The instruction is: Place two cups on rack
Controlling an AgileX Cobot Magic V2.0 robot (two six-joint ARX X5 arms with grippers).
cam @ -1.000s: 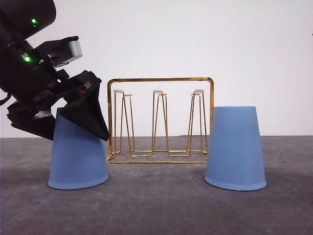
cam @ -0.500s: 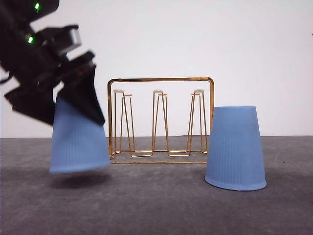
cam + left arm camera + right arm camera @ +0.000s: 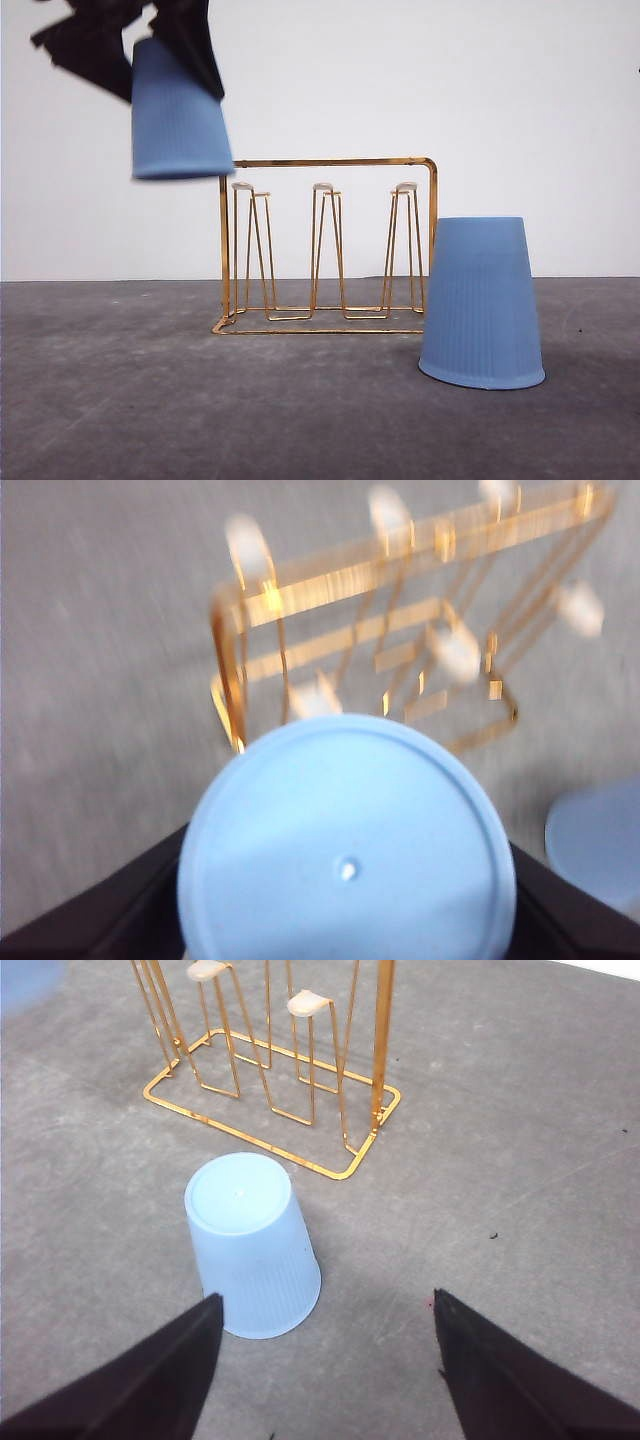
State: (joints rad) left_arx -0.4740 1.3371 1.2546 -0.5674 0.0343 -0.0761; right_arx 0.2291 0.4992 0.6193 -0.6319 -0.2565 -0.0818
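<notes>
While aloft, inverted cup [image 3: 176,115] in left jaws' clamp (right jaws wide, empty)

A plain white wall [image 3: 520,110] is seen behind a grey, faintly mottled tabletop [image 3: 300,410]. The two are met along a straight horizontal line. Soft, even light is cast from above, and faint shadows are laid on the tabletop. A few small dark specks [image 3: 493,1235] are scattered on the grey surface.
</notes>
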